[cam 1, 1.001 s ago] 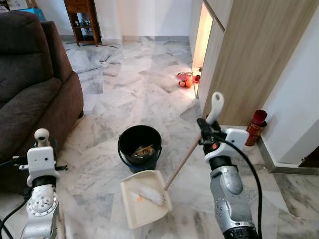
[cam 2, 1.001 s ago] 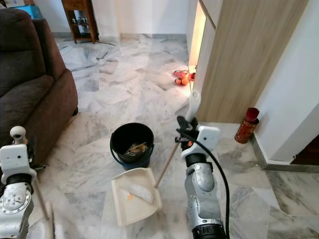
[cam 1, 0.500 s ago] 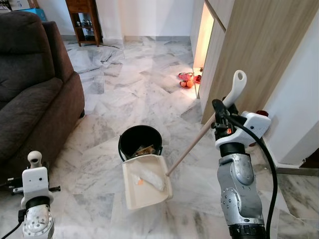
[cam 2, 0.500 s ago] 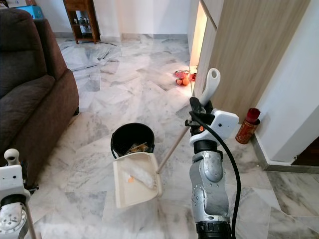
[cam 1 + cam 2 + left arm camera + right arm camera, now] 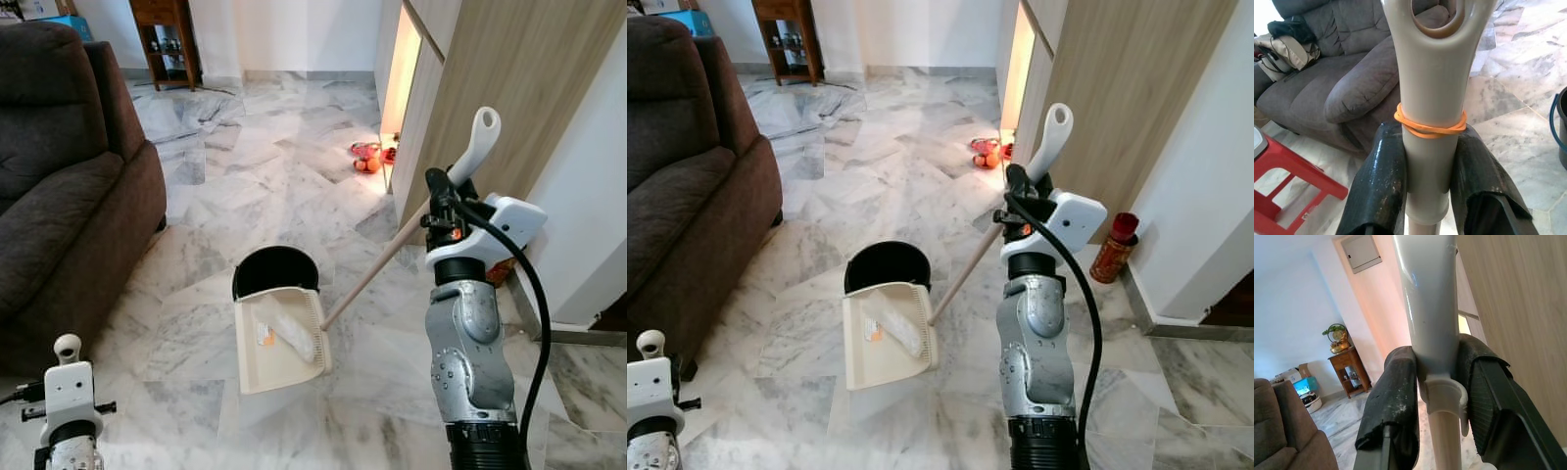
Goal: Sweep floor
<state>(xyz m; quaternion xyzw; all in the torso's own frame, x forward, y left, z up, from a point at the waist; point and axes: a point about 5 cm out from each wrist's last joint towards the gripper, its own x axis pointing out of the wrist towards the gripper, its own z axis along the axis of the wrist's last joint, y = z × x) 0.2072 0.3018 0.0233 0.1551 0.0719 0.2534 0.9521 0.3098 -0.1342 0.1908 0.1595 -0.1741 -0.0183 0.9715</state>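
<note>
Right wrist view: my right pincer clamps the dustpan handle; left pincer grips the broom handle. Dustpan tilts at the black bucket rim. I judge: tip higher, keeping the lip over the bucket. Since earlier, the dustpan has risen.

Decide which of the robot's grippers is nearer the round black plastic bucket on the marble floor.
Right. The right gripper holds the dustpan's pole just beside the black bucket; the left gripper sits low by the sofa, farther off.
</note>
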